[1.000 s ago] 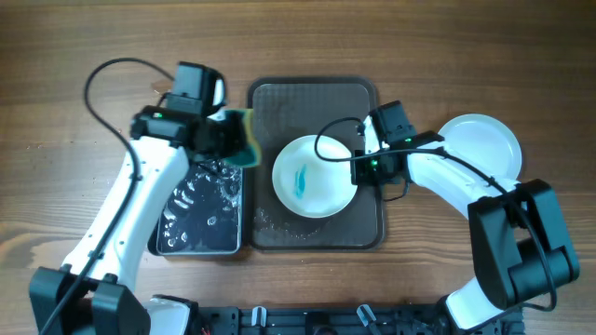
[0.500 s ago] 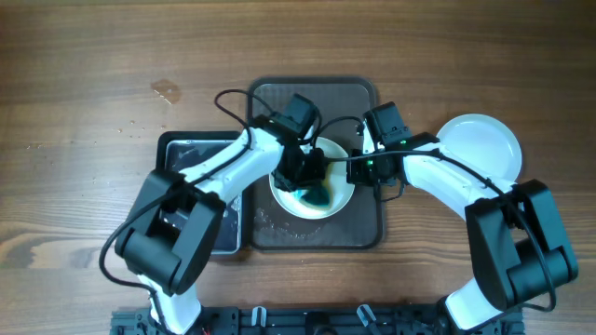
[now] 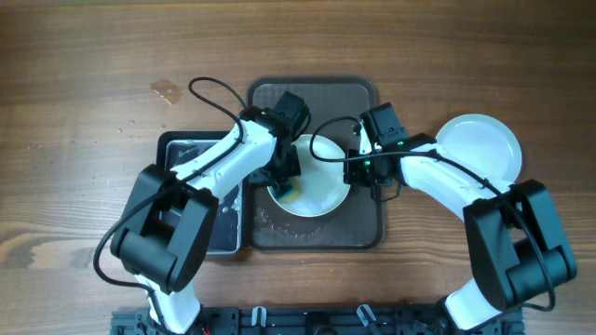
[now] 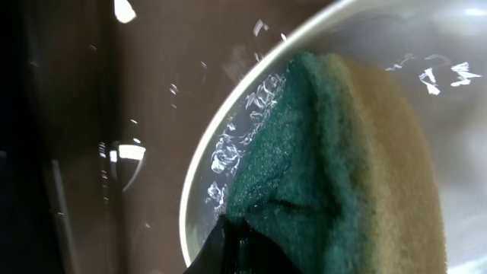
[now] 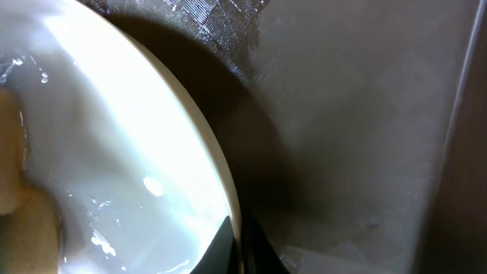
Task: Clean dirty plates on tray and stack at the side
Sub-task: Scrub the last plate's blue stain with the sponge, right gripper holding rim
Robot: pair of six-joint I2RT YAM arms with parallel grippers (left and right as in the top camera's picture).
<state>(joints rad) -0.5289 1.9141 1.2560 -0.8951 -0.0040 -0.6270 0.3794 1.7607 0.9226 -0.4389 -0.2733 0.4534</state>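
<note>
Tabletop: wood, warm mid-brown, grain running left to right (darker knot streaks at the lower left edge). Surface mark: one small glossy wet-looking spot, upper left of the overhead view, fine specks scattered near it. Light: even, from above, soft shadows.

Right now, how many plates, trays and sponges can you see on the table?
Plates: 2, the tray plate and the side plate.
Trays: 2, the brown tray and the black tray.
Sponges: 1, the sponge.
Total: 5.
</note>
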